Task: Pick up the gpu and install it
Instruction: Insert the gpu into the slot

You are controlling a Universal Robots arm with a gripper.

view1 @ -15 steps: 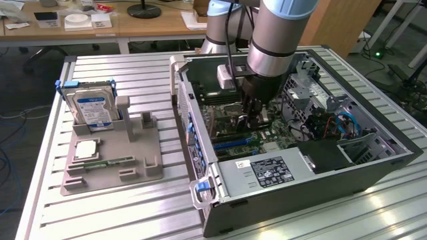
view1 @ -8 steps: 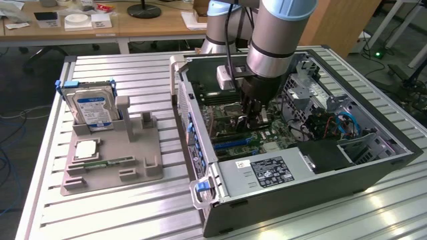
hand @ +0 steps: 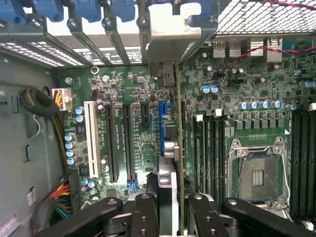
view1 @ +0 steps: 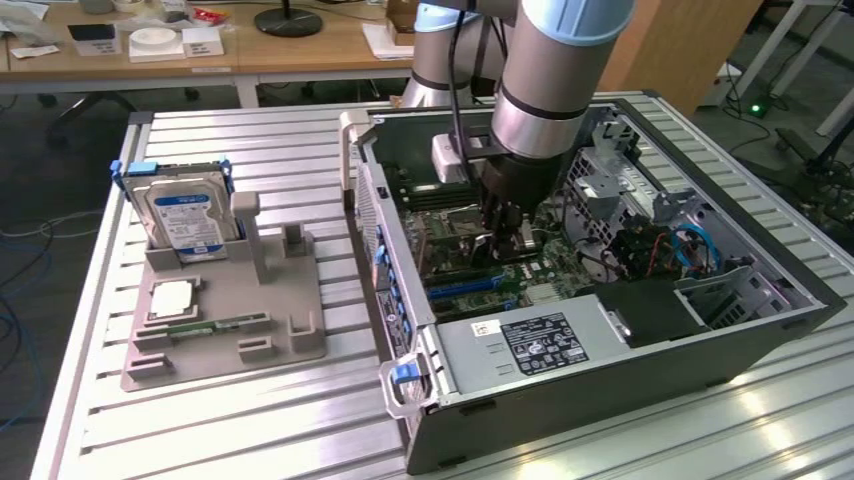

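Observation:
My gripper [hand: 170, 200] is shut on the gpu [hand: 170, 148], which stands edge-on between the two black fingers [hand: 143, 207]. Its green board edge and dark cooler run along the blue expansion slot [hand: 162, 116] of the motherboard [hand: 123, 89]. Its silver end bracket [hand: 168, 29] sits at the case's rear slot openings. I cannot tell whether the card touches the slot. In the exterior view the gripper [view1: 507, 235] reaches down inside the open computer case [view1: 747, 300], with the gpu [view1: 518, 248] mostly hidden by the fingers.
Memory slots [hand: 210, 148] and an open CPU socket [hand: 259, 175] lie beside the card. A power supply [view1: 534, 345] fills the case's near end. On the exterior view's left, a grey holder [view1: 227, 340] carries a hard drive [view1: 187, 215], a memory stick [view1: 220, 325] and a chip [view1: 174, 298].

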